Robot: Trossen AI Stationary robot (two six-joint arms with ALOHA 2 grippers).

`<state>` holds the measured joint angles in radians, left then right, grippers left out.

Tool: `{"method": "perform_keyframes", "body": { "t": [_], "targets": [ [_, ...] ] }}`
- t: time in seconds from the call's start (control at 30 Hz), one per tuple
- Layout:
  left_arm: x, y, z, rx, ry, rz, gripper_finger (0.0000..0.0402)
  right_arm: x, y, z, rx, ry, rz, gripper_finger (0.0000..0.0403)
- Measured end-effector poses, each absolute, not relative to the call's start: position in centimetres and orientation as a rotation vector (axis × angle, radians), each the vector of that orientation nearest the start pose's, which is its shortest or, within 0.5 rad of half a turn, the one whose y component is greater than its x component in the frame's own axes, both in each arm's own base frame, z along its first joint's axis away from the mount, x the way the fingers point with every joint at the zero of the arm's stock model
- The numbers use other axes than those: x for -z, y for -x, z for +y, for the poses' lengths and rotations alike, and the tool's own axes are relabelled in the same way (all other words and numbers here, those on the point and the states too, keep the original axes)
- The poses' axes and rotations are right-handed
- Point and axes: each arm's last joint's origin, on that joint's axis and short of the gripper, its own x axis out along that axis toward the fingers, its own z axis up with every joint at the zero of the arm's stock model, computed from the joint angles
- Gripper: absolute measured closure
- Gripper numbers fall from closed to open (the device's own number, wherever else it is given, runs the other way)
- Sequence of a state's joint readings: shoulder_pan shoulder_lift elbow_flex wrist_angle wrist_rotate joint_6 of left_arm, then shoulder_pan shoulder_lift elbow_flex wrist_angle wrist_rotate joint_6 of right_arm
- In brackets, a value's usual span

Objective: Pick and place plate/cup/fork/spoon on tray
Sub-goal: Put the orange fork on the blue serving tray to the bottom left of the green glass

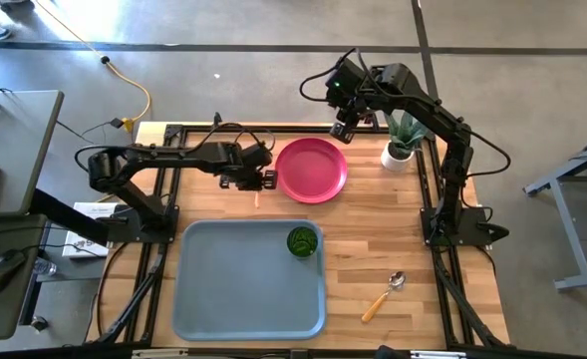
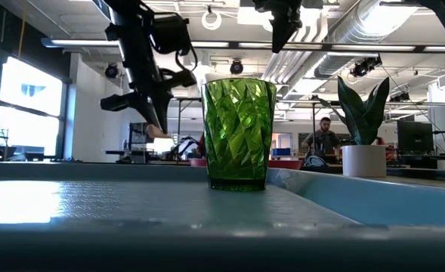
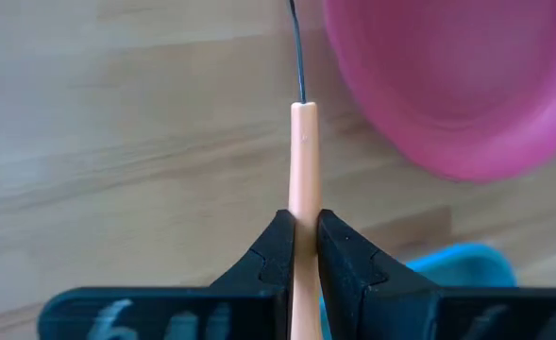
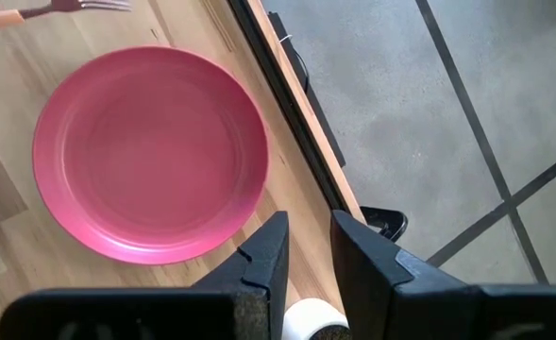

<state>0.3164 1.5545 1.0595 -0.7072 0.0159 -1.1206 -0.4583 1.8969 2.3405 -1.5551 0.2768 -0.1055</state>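
Left pincer (image 1: 256, 179) is over the wooden desk (image 1: 373, 239), just beside the plate's left rim, with the tray (image 1: 243, 284) on its near side. The left wrist view shows what the overhead view cannot: its two fingers (image 3: 276, 253) are clamped tight on the orange-tan handle of the fork (image 3: 303, 179), the handle running forward between them and the metal end seen only as a thin dark line edge-on. The low view shows this pincer (image 2: 150, 113) clear of the desk surface. The plate (image 1: 311, 169) lies flat on the desk directly to the right of the left pincer, outside the tray. Right pincer (image 1: 343, 131) is poised over the far edge of the desk, just beyond the plate's far right rim; the right wrist view shows its fingers (image 4: 268, 255) a narrow gap apart and holding nothing, with the plate (image 4: 150, 154) ahead of them and the fork (image 4: 51, 11) at the frame corner. The cup (image 1: 302, 241) stands upright in the tray's far right corner, nearer than both pincers; the low view confirms it is upright on the tray floor. The spoon (image 1: 384, 296) lies on the desk right of the tray, well apart from both pincers. A potted plant (image 1: 403, 138) stands just right of the right pincer.
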Motion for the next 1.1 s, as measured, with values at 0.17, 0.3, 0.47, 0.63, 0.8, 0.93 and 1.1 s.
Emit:
{"method": "perform_keyframes", "body": {
  "t": [0.17, 0.3, 0.47, 0.63, 0.8, 0.93, 1.1],
  "targets": [
    [-22.4, -27.5, 8.3, -0.868, 1.12, 0.94, 0.0383, -42.7, -30.4, -15.9, 0.593, -0.009, 1.164, 0.0329],
    [-22.6, -27.3, 7.7, -0.867, 1.114, 0.956, 0.0383, -42.7, -30.4, -15.9, 0.593, -0.008, 1.164, 0.0329],
    [-22.0, -27.5, 6.8, -0.848, 1.111, 0.954, 0.0383, -42.7, -30.4, -15.9, 0.592, -0.007, 1.165, 0.0329],
    [-20.1, -26.4, 4.9, -0.8, 1.212, 0.854, 0.0383, -42.7, -30.4, -15.9, 0.591, -0.007, 1.165, 0.0329],
    [-19.4, -24.6, 2.7, -0.722, 1.309, 0.692, 0.0383, -42.7, -30.4, -15.9, 0.591, -0.006, 1.161, 0.0329],
    [-19.3, -23.1, 1.0, -0.659, 1.351, 0.625, 0.0383, -42.7, -30.4, -15.9, 0.588, -0.009, 1.16, 0.0329],
    [-19.7, -21.8, -1.1, -0.585, 1.325, 0.603, 0.0383, -42.7, -30.4, -15.8, 0.589, -0.016, 1.164, 0.0329]
  ]
}}
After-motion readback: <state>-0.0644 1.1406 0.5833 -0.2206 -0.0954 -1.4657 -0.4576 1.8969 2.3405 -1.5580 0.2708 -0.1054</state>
